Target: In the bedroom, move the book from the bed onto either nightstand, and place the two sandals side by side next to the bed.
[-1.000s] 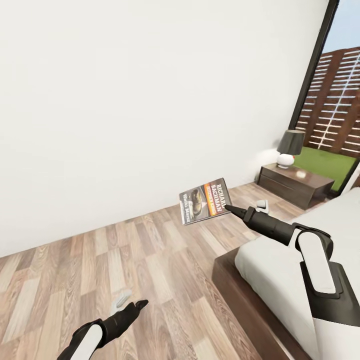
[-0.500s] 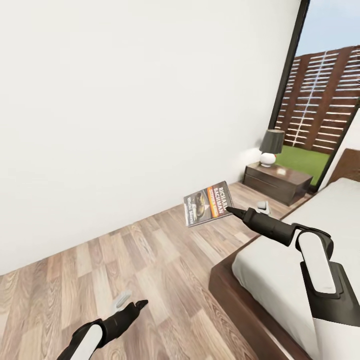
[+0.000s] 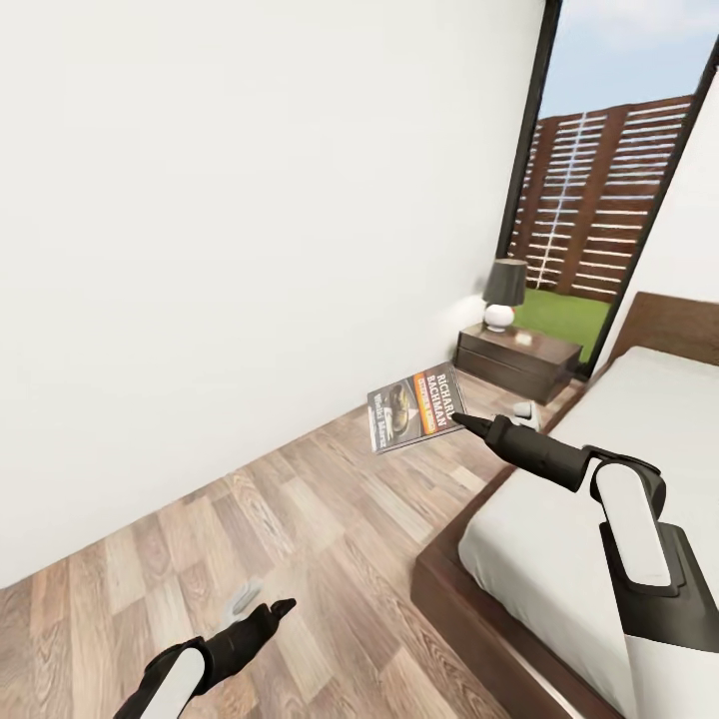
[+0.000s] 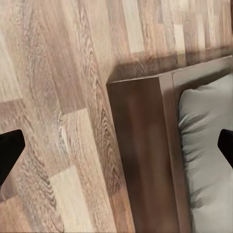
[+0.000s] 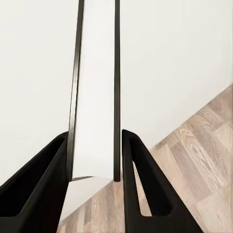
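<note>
Fingers [image 5: 133, 184] of the right gripper [image 3: 461, 420] clamp the book [image 3: 415, 406]; left gripper [image 3: 270, 611] parted, empty. Carry level toward nightstand [image 3: 516, 359] at one o'clock.

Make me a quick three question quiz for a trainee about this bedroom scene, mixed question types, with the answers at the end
1. True or false: the right gripper is shut on the book, holding it above the floor.
2. What stands on the nightstand by the window?
A. a lamp
B. a sandal
C. a vase
3. Fill in: the left gripper's fingers stand ____, with nothing between them, over the wood floor and the corner of the bed.

Key: 1 true; 2 A, the lamp; 3 open.
</note>
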### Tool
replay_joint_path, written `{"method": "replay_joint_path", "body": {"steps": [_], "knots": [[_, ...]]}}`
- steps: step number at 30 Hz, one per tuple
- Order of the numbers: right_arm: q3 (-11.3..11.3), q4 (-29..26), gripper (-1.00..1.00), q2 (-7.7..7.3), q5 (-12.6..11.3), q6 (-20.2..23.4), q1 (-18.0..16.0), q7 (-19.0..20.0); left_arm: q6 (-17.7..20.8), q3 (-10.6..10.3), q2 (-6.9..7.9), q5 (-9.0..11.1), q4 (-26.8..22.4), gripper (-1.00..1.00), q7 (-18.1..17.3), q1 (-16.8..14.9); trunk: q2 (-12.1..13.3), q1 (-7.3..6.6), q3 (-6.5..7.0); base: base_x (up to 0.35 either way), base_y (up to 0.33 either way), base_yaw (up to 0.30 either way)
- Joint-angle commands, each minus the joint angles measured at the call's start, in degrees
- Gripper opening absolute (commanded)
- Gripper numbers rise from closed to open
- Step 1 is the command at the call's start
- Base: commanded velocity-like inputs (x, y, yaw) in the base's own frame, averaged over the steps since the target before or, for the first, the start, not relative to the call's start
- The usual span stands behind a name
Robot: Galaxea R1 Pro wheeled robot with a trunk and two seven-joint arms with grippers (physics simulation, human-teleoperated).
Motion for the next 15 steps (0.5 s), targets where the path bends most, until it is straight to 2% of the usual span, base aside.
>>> {"method": "replay_joint_path", "body": {"steps": [1, 15], "knots": [[-0.07, -0.01, -1.0, 0.01, 0.09, 0.29, -0.07, 0.58, 0.11, -0.09, 0.05, 0.15, -0.02, 1.0, -0.06, -0.02, -0.03, 0.02, -0.03, 0.258, 0.23, -0.257], [-0.07, -0.01, -1.0, 0.03, 0.08, 0.29, -0.07, 0.61, 0.11, -0.08, 0.05, 0.19, 0.31, 1.0, -0.06, -0.1, -0.03, 0.02, 0.27, 0.25, 0.244, -0.257]]}}
